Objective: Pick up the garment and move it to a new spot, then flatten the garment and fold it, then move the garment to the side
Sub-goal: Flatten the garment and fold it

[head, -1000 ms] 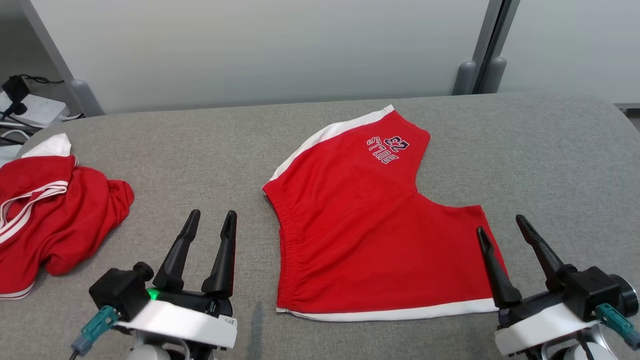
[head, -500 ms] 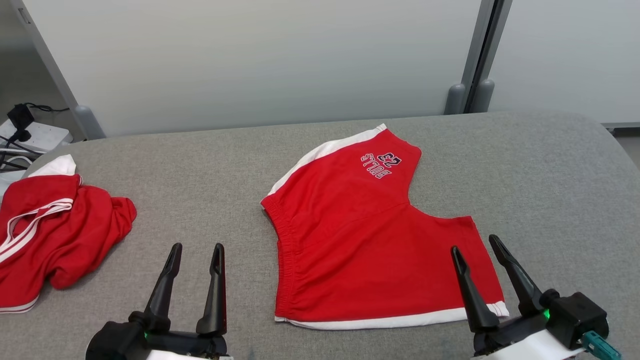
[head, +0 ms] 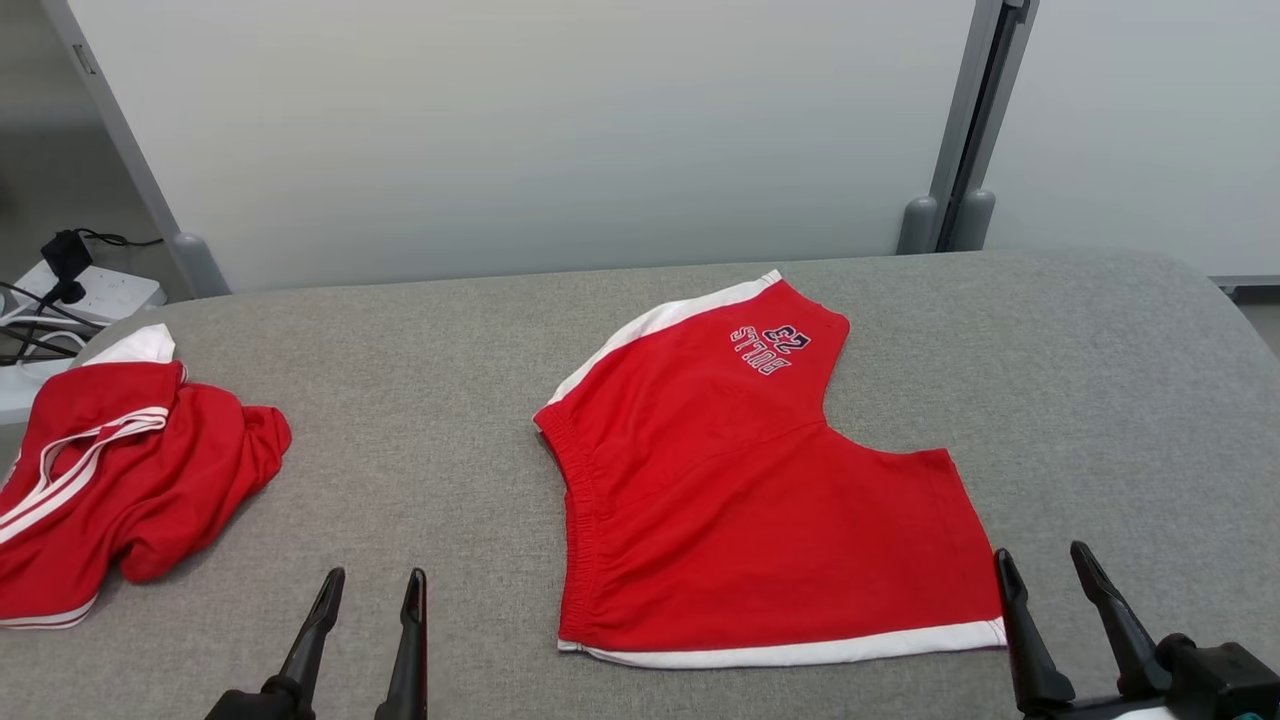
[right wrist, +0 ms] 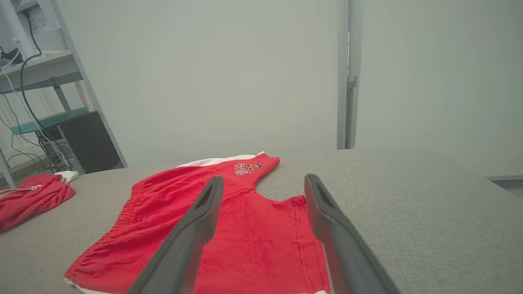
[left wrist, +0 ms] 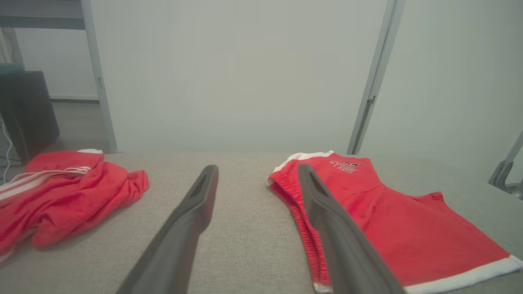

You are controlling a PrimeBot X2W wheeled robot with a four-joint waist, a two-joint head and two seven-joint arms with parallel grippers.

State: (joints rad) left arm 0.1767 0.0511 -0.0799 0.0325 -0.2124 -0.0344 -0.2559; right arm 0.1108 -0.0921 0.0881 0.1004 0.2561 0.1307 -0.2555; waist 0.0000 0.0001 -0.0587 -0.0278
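The garment, red shorts [head: 740, 500] with white side stripes and a dark printed logo, lies spread flat on the grey padded table [head: 400, 350]. Its waistband faces left and both legs point right. My left gripper [head: 375, 578] stands open at the near edge, left of the waistband and clear of the cloth. My right gripper [head: 1042, 552] is open too, just off the near right hem corner. In the left wrist view the left gripper [left wrist: 257, 167] has the shorts [left wrist: 408, 228] beyond its right finger. The right gripper [right wrist: 264, 178] looks along the shorts [right wrist: 163, 204].
A second red garment [head: 120, 480] with white stripes lies crumpled at the table's left edge, also seen as a red heap [left wrist: 69, 192]. A power strip with cables [head: 100, 290] sits beyond the left corner. Partition posts [head: 945, 215] stand behind the table.
Both grippers have drawn back toward the near edge, the right one coming off the shorts' near right corner. The head view has shifted. The shorts lie as before.
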